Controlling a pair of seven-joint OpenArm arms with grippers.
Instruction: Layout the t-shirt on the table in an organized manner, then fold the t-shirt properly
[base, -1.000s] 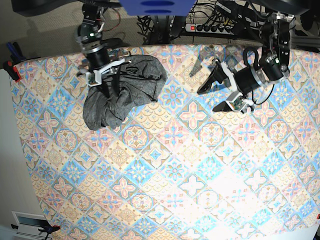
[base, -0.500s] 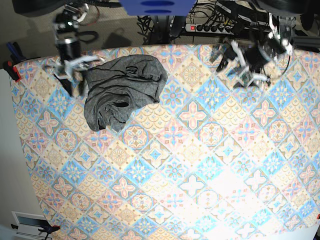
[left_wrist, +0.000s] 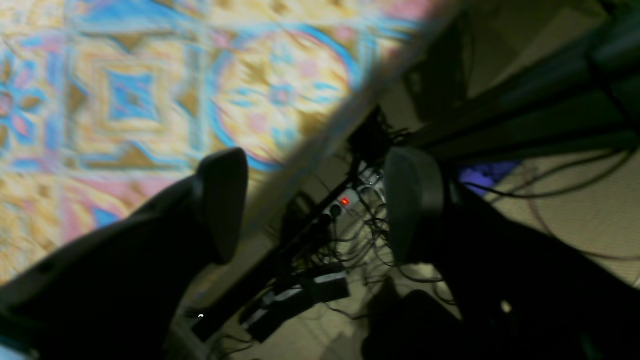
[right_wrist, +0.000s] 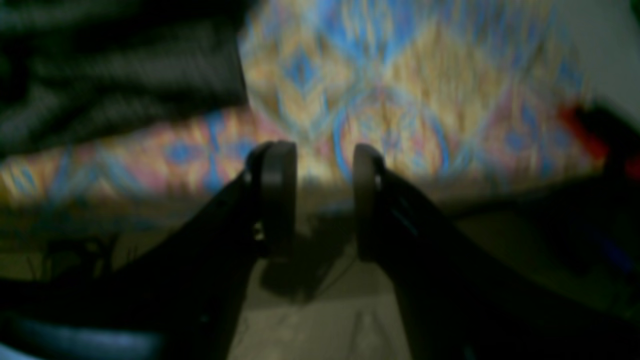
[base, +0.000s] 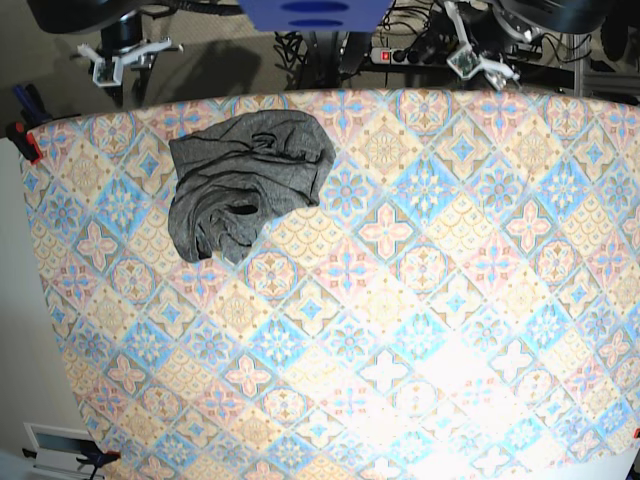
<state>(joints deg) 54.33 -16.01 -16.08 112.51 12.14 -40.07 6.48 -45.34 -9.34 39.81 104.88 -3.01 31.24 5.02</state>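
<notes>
Patterned worktop (base: 400, 300) with crumpled t-shirt (base: 245, 180) at 10 o'clock; left gripper (left_wrist: 315, 205) jaws spread, right gripper (right_wrist: 324, 197) jaws parted, both empty, beyond the far edge.

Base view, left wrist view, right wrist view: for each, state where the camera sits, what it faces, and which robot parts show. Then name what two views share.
Base: overhead, looking down on the table and crumpled t-shirt; both tools at the far edge.
Left wrist: behind the left tool, jaws wide, facing the table's edge and floor cables.
Right wrist: behind the right tool, jaws parted, facing the t-shirt and the cloth.
Shared: base and right wrist both show the t-shirt.
</notes>
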